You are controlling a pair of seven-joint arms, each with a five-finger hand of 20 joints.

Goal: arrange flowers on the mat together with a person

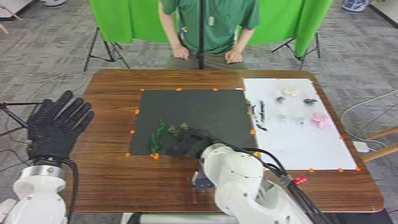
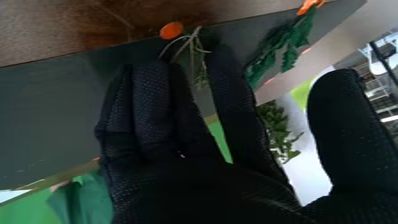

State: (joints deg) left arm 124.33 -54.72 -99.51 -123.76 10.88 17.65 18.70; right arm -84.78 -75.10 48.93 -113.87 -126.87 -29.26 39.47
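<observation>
1. Table [image 1: 107, 172]: brown wood, with rounded corners.
2. Mat [image 1: 182, 107]: dark, flat, around the table's middle.
3. Sheet [image 1: 306, 147]: white, flat, just beside the mat on the right, reaching past it at the far and near ends.
4. Tape [image 1: 179, 89]: small orange bits, spaced along the edges of mat and sheet.

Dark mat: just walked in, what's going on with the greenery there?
The right hand, fingers straight, is at the near part of the mat, among green sprigs; I can't tell if it grips one. The left hand is open, off to the left. A pink flower is on the white sheet.
</observation>
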